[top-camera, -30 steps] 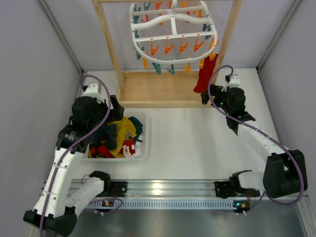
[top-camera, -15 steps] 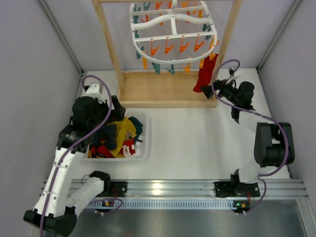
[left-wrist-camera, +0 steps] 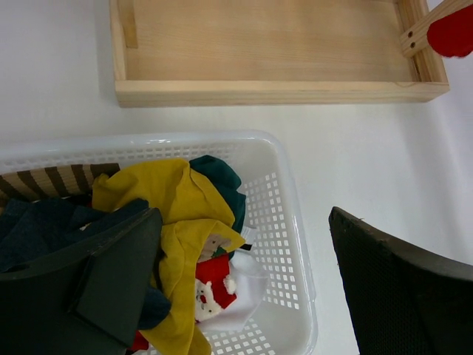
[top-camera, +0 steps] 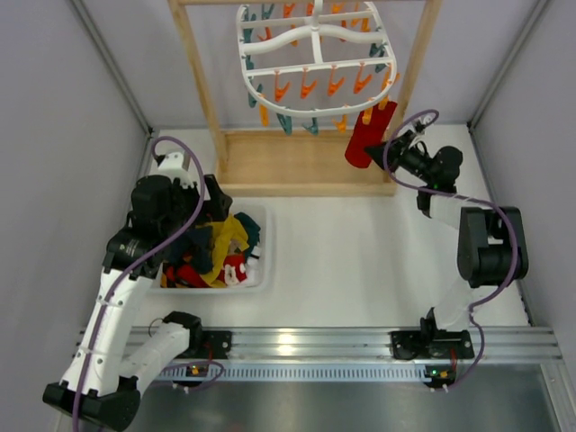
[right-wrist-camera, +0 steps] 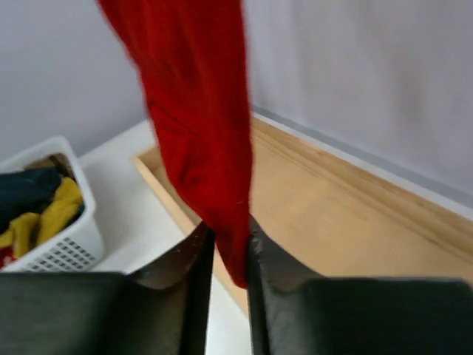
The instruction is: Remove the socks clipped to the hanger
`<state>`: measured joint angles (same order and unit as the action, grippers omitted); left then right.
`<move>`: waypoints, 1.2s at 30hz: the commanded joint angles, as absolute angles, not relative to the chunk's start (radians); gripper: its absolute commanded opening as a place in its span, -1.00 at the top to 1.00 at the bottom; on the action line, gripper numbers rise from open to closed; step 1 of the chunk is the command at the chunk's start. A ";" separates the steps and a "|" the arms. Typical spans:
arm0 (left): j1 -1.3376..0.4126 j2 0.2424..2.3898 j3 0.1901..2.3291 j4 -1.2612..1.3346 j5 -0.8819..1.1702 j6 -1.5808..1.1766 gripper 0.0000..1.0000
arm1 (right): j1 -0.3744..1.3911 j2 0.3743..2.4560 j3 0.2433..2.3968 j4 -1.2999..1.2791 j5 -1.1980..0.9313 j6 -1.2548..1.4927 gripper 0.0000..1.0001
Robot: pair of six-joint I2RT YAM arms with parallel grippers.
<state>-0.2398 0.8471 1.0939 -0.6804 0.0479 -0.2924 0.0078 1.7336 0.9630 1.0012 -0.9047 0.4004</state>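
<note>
One plain red sock [top-camera: 363, 137] hangs from two orange pegs at the near right rim of the white oval hanger [top-camera: 315, 56]. My right gripper [top-camera: 382, 149] reaches in from the right. In the right wrist view it [right-wrist-camera: 229, 248] is shut on the red sock's [right-wrist-camera: 194, 111] lower end, one finger against each side. The sock's tip also shows in the left wrist view [left-wrist-camera: 452, 33]. My left gripper [left-wrist-camera: 245, 216] stands open above the white basket [left-wrist-camera: 295, 222], holding nothing. A mustard yellow sock [left-wrist-camera: 164, 194] and dark navy fabric [left-wrist-camera: 41, 225] lie in the basket.
The hanger hangs from a light wooden stand whose tray-like base [top-camera: 297, 164] lies on the table behind the basket [top-camera: 263, 270]. A red sock with a white pattern [left-wrist-camera: 214, 277] lies in the basket too. Grey walls close in on both sides.
My right arm swung toward the stand and its gripper closed from wide open onto the red sock's lower end. The sock shifted slightly left. The left arm stayed still.
</note>
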 commanded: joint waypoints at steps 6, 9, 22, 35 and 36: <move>-0.239 0.798 1.212 -0.624 0.023 -0.347 -0.97 | 0.098 1.586 0.747 1.339 -0.810 0.526 1.00; -0.239 0.811 1.270 -0.626 0.029 -0.364 -0.97 | 0.165 1.468 0.672 1.234 -0.683 0.412 1.00; -0.469 1.005 1.555 -0.634 -0.082 -0.379 -0.97 | 0.699 1.189 0.722 0.687 0.000 0.071 1.00; -0.890 1.282 1.833 -0.641 -0.615 -0.244 -0.97 | 1.077 1.428 0.974 0.604 0.440 -0.164 1.00; -0.890 1.305 1.860 -0.650 -0.633 -0.230 -0.97 | 1.100 1.457 0.988 0.606 0.471 -0.175 1.00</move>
